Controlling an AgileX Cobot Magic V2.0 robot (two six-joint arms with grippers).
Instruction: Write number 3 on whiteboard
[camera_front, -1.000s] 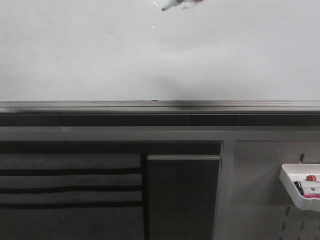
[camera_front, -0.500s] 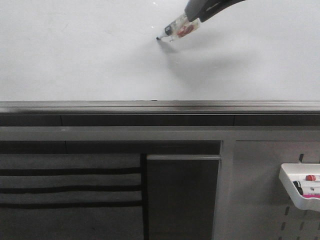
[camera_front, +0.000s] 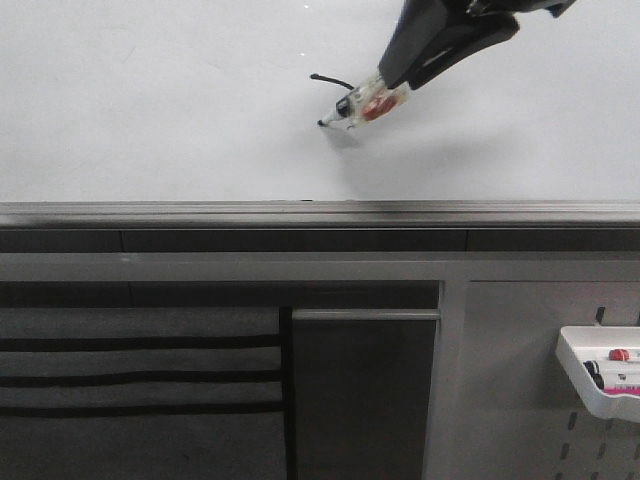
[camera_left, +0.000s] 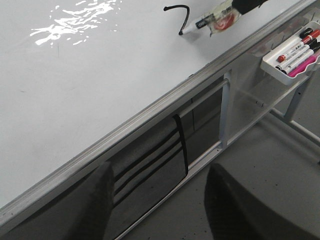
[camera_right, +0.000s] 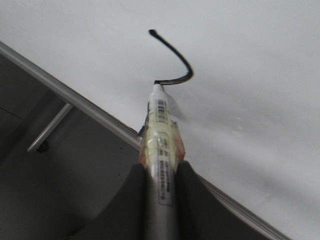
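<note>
Soft, even light throughout. Glare breaks into bright patches on the whiteboard (camera_left: 125, 75) at the left wrist view's upper left. A faint shadow trails the marker (camera_front: 362, 107). The right pincer (camera_right: 161, 182) looks blurred.

We see the whiteboard (camera_front: 150, 100) cut by the frame edges; the white tray (camera_front: 600, 375) is cropped at right; marker label print (camera_right: 161, 145) is unreadable.

Office or classroom: whiteboard (camera_front: 150, 100), pegboard panel (camera_front: 530, 400), marker tray (camera_front: 600, 380).
</note>
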